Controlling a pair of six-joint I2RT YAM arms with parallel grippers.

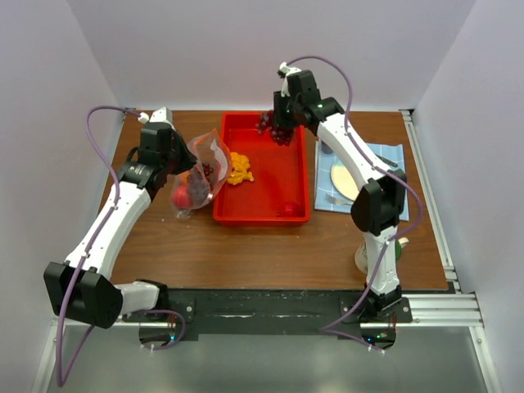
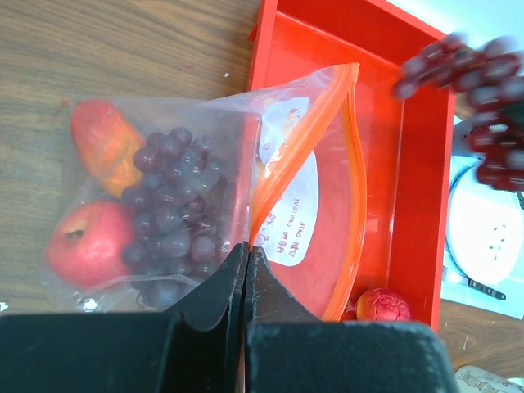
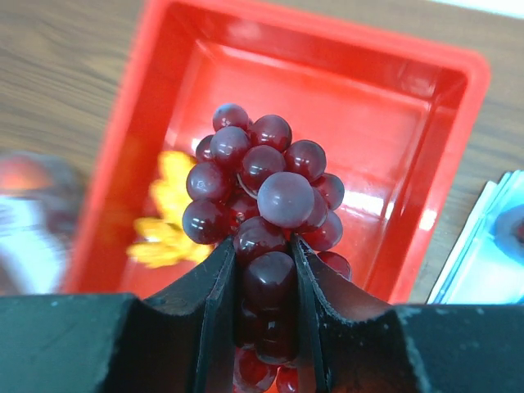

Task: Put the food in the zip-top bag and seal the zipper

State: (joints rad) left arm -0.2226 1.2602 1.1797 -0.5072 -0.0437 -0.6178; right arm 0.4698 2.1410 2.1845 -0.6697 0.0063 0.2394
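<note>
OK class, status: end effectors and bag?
Left end effector shut on zip-top bag. Right end effector shut on grape bunch, over red tray. Zipper open.

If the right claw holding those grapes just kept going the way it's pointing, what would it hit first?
Probably the bare floor of the red rectangular plastic tray, with the dark purple grape bunch clamped in the right gripper touching down first. Depth is unclear.

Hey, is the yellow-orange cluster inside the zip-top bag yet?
No, the yellow-orange cluster lies on the floor of the red tray, outside the zip-top bag.
</note>
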